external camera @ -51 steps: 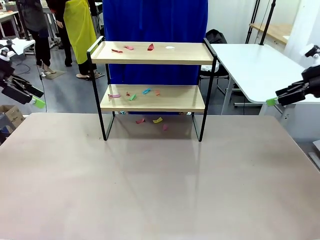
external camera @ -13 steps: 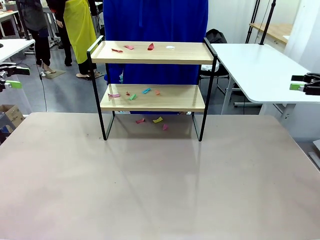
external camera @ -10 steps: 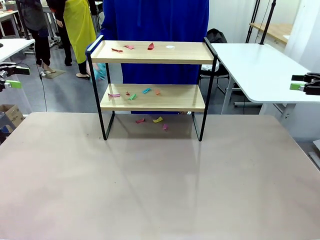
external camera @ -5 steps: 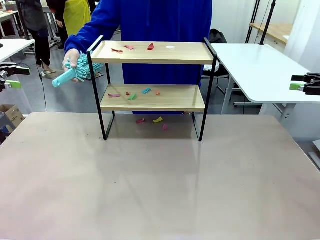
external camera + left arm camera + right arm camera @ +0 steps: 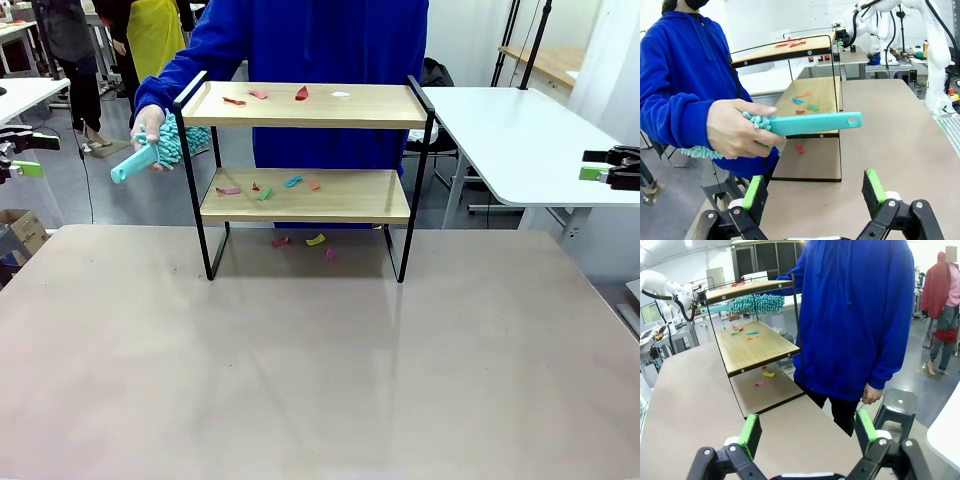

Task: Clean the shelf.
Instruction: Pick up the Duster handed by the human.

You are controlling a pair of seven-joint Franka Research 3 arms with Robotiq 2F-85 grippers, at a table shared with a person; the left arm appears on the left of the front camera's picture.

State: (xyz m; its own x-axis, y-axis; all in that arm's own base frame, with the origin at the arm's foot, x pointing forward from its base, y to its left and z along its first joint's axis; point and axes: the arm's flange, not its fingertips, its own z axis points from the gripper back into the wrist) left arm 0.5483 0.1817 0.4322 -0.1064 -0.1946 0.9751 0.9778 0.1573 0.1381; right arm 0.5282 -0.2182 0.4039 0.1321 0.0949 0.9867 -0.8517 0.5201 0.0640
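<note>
Cleaning hasn't really started: the shelf [image 5: 370, 108] stands at the far side of the table [image 5: 300, 380], with colored scraps [image 5: 292, 182] on both boards and underneath. The person's hand [image 5: 737, 134] is curled tight around a teal duster [image 5: 812, 123], just off the shelf's left end. Next up, I'd guess, is taking the duster from the person with the left gripper.

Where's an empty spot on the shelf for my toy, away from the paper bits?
On the shelf, the lower board is bare right of the orange scrap. The top board is bare past the white scrap. The left halves are crowded with paper scraps, and the person's duster is at the left end.
</note>
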